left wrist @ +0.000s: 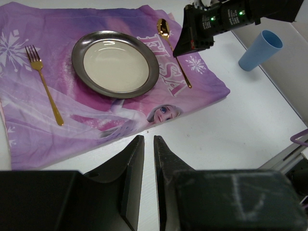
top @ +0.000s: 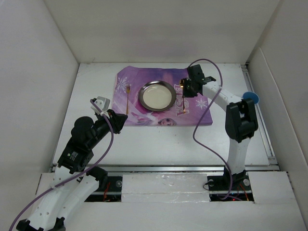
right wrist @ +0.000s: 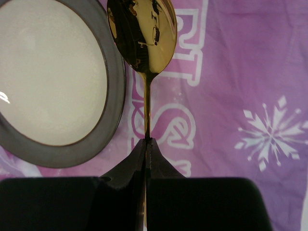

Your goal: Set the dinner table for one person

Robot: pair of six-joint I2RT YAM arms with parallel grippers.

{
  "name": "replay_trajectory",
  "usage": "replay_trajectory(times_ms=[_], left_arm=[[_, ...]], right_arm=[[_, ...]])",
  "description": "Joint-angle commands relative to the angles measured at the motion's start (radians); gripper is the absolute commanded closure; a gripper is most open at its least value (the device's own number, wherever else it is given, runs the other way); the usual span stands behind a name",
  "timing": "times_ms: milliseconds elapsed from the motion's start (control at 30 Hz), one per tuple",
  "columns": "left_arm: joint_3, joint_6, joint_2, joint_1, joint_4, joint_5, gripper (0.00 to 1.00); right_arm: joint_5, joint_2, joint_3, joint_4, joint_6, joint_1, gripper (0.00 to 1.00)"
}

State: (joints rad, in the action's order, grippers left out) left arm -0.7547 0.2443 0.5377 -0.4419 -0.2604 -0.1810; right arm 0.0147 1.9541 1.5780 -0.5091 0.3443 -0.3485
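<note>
**One spoon in hand, to the right of the plate**

From above, the large plain white tabletop [top: 159,144] fills the floor between the white walls. The purple snowflake-printed placemat [top: 144,118] lies on its far middle. On the mat sits a round metal-rimmed plate with a cream centre [top: 157,95], and a slim gold fork [top: 127,98] lies to its left. The right gripper [top: 185,89] hangs over the mat just right of the plate, holding a gold spoon [top: 183,103]. A light blue plastic cup [top: 250,97] stands off the mat, near the right wall. The left gripper [top: 120,118] is at the mat's near left corner.

The left wrist view shows that gripper's jaws narrowly parted and holding nothing, over bare table just short of the mat. The spoon runs alongside the plate without touching it.

In the right wrist view, the jaws are closed on the spoon's thin handle, with the bowl pointing away beside the plate's rim. The spoon does not yet lie flat on the cloth.

The step in hand looks to be laying the spoon. The next move calls for setting it flat, parting the jaws and lifting straight up so the handle is not dragged. The cup would probably follow.
</note>
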Motion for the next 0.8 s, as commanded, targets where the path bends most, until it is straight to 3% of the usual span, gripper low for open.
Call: replay_trajectory(times_ms=[0,767], left_arm=[[-0.021,-0.004,0.024,0.005,0.058,0.021,0.88],[-0.023,-0.008,0.096,0.005,0.059,0.021,0.88]], right_arm=[[-0.074,0.057,0.08,0.0,-0.019,0.019,1.0],[-0.144,0.193,0.128,0.072,0.028,0.088,1.0]])
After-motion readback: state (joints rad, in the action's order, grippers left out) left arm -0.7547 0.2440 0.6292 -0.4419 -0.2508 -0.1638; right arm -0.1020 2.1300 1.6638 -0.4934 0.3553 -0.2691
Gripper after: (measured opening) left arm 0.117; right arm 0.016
